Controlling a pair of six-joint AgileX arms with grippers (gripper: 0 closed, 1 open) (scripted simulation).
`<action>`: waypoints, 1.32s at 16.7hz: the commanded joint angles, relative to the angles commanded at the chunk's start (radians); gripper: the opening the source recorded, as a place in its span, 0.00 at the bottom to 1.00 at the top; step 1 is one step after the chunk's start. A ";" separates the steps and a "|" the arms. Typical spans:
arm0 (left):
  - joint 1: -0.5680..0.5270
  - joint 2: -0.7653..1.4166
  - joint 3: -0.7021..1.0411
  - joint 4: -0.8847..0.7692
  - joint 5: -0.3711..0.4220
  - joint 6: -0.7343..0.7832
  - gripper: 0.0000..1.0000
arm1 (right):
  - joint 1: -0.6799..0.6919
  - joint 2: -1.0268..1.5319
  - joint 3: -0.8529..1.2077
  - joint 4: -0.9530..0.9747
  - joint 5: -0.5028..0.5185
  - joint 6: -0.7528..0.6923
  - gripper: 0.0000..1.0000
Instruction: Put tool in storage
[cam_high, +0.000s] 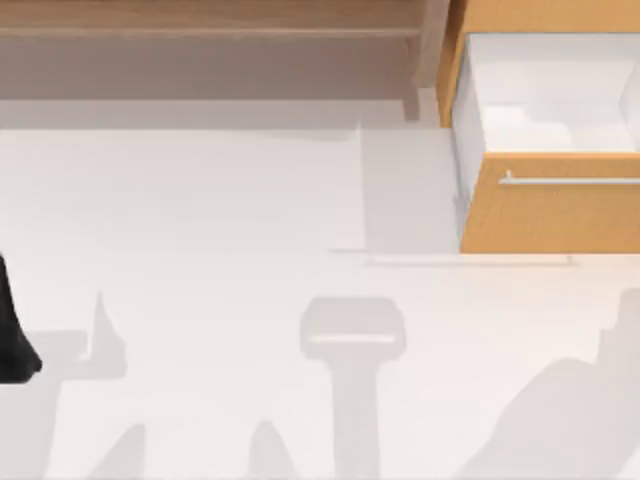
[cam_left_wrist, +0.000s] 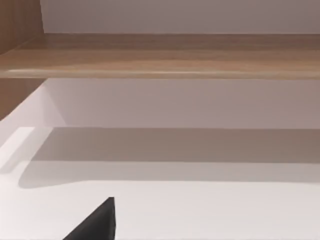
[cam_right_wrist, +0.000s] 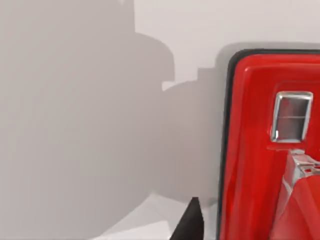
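Note:
The storage (cam_high: 548, 212) is an orange-tan drawer at the table's back right. It stands pulled open, with a white inside and a thin silver bar handle (cam_high: 570, 181) across its front. In the right wrist view the tool (cam_right_wrist: 252, 150) is seen very close, with a glossy red body, a black rim and a small silver plate. It lies over the white table. A black part of my right gripper (cam_right_wrist: 192, 222) sits just beside its rim. My left gripper (cam_high: 12, 340) is parked at the table's left edge, and its black tip (cam_left_wrist: 97, 224) is over bare table.
A pale brown wooden shelf (cam_high: 200, 40) runs along the back left, and the left wrist view faces it (cam_left_wrist: 160, 55). Grey arm shadows fall across the front of the white table (cam_high: 220, 250).

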 joint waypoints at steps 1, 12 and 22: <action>0.000 0.000 0.000 0.000 0.000 0.000 1.00 | 0.000 0.000 0.000 0.000 0.000 0.000 0.25; 0.000 0.000 0.000 0.000 0.000 0.000 1.00 | 0.000 0.000 0.000 0.000 0.000 0.000 0.00; 0.000 0.000 0.000 0.000 0.000 0.000 1.00 | 0.000 -0.060 0.063 -0.121 0.000 -0.001 0.00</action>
